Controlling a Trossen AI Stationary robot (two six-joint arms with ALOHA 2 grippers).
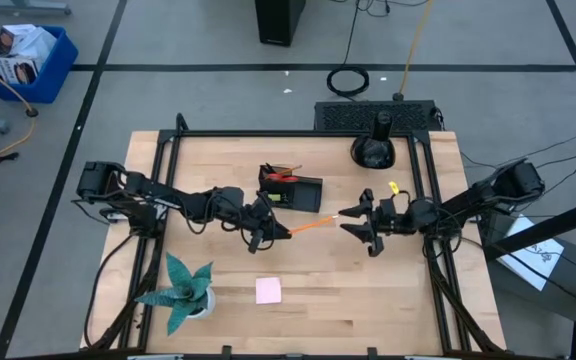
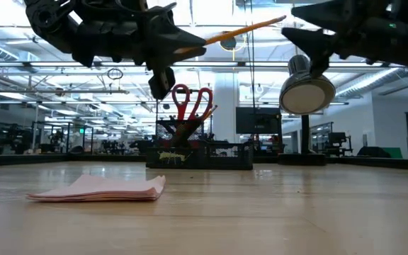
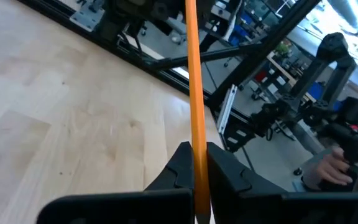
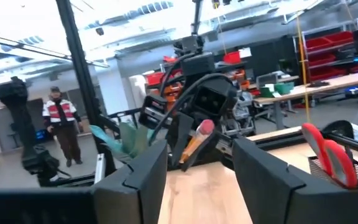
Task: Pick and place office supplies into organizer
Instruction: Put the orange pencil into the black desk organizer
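Note:
My left gripper (image 1: 265,226) is above the middle of the table, shut on an orange pencil (image 1: 313,222). The pencil sticks out toward the table's right, its pink eraser end (image 4: 204,128) facing my right gripper (image 1: 360,221). That gripper hangs open just beyond the eraser, with nothing between its fingers (image 4: 263,177). The black organizer (image 1: 294,190) stands behind them on the table. Red-handled scissors (image 2: 190,100) and other supplies stand upright in it. A pink sticky-note pad (image 1: 268,290) lies flat near the front edge. My left gripper pinches the pencil between its two fingers (image 3: 178,163), near the end opposite the eraser (image 3: 196,155). The fingers come about level from the table's left, and the pencil runs along them and out past their tips. It is lifted clear of the table, its eraser end slightly raised.
A teal spiky plant (image 1: 183,290) stands at the front left. A round black domed object (image 1: 373,150) sits at the back right. Black frame rails (image 1: 168,170) run along the table's sides. People show in the room beyond the table (image 4: 58,118).

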